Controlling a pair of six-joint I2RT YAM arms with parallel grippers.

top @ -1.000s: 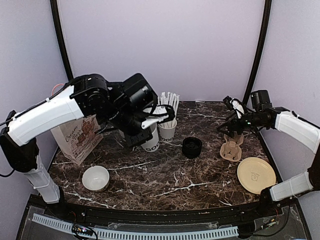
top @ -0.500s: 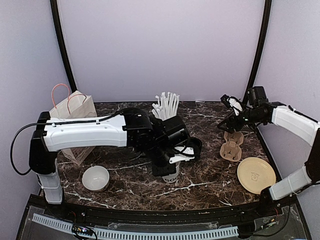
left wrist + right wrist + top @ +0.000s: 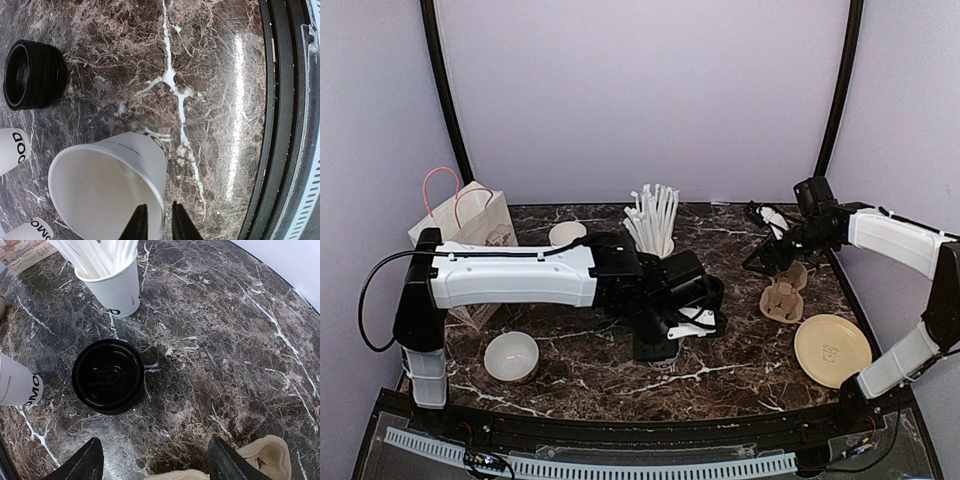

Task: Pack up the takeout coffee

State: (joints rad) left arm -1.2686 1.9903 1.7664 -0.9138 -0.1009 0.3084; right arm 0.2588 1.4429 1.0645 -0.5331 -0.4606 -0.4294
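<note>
The left gripper (image 3: 159,206) sets its fingers narrow astride the rim of a lidless white cup (image 3: 105,190) near the table (image 3: 200,75) front edge; whether they pinch it cannot be told. The right gripper (image 3: 155,442) gapes wide over the cardboard carrier (image 3: 272,455) by the right edge

Counter (image 3: 750,360) layout, surveyed left to right.
Paper bag (image 3: 470,225) stands far left, with the first cup (image 3: 567,233) just to its right. The straw cup (image 3: 117,287) is right of that, at far centre. The lid stack (image 3: 107,375) sits nearer than the straw cup, and the second cup (image 3: 107,185) nearer again, toward the front edge. Bowl (image 3: 511,356) lies near left. Cup carrier (image 3: 782,300) lies at right, with the plate (image 3: 832,350) just nearer.
</note>
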